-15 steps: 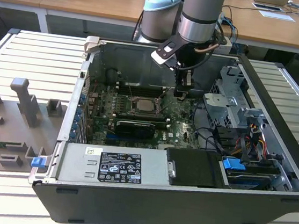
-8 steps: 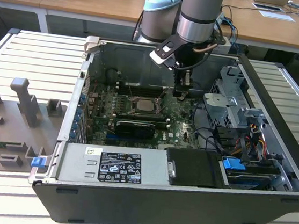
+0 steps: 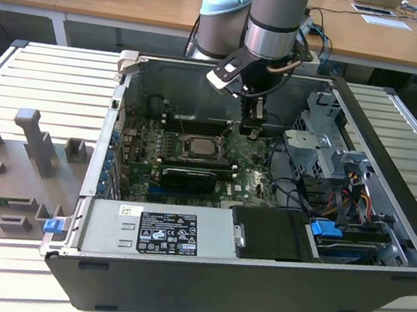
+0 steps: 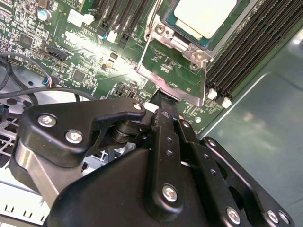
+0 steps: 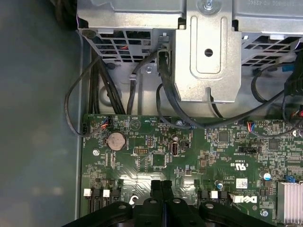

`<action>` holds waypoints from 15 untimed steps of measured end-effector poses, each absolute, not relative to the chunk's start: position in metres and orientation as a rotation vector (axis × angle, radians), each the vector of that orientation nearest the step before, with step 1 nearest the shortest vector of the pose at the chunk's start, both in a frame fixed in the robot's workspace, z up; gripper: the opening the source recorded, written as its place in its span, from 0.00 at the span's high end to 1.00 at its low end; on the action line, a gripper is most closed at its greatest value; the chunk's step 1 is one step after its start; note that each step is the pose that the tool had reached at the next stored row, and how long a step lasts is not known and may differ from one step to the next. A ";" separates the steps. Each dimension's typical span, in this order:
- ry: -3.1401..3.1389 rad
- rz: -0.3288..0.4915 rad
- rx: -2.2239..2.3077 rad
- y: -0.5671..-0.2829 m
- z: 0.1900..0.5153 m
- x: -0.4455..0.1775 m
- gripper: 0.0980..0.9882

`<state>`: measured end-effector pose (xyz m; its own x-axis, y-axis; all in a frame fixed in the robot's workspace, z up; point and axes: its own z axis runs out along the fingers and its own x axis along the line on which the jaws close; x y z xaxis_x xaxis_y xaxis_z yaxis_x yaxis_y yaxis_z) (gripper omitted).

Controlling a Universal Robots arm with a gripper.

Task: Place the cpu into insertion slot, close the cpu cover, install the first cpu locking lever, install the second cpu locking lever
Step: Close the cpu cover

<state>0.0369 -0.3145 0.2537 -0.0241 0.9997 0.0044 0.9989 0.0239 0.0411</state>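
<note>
Second wrist view: jaws closed together, tips at edge of cpu cover [image 4: 173,85]; cpu [image 4: 204,16] lying flat just beside.

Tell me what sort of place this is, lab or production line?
Probably a robotics lab or test workshop, not a line: an opened desktop computer case lies on a slatted metal table, grey fixture blocks beside it, and wooden office desks stand behind.

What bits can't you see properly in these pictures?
The cpu: partly cut off by the frame edge in the second wrist view.
What the end effector touches: hidden behind its own body, same view.
Whether the cpu cover is latched: too small in the exterior view.
</note>
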 end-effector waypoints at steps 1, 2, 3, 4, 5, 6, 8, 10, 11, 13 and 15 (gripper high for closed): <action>2.230 0.051 2.176 -0.314 0.254 0.037 0.99; 2.230 0.051 2.176 -0.314 0.254 0.036 0.99; 2.230 0.051 2.176 -0.314 0.254 0.036 0.99; 2.230 0.051 2.176 -0.314 0.254 0.035 0.99; 2.230 0.051 2.176 -0.314 0.254 0.035 0.99; 2.230 0.051 2.176 -0.314 0.254 0.035 0.99; 2.230 0.051 2.176 -0.314 0.254 0.034 0.99; 2.229 0.051 2.176 -0.314 0.254 0.033 0.99; 2.229 0.051 2.176 -0.314 0.254 0.032 0.99; 2.230 0.051 2.176 -0.314 0.254 0.031 0.99; 2.229 0.051 2.176 -0.314 0.254 0.029 0.99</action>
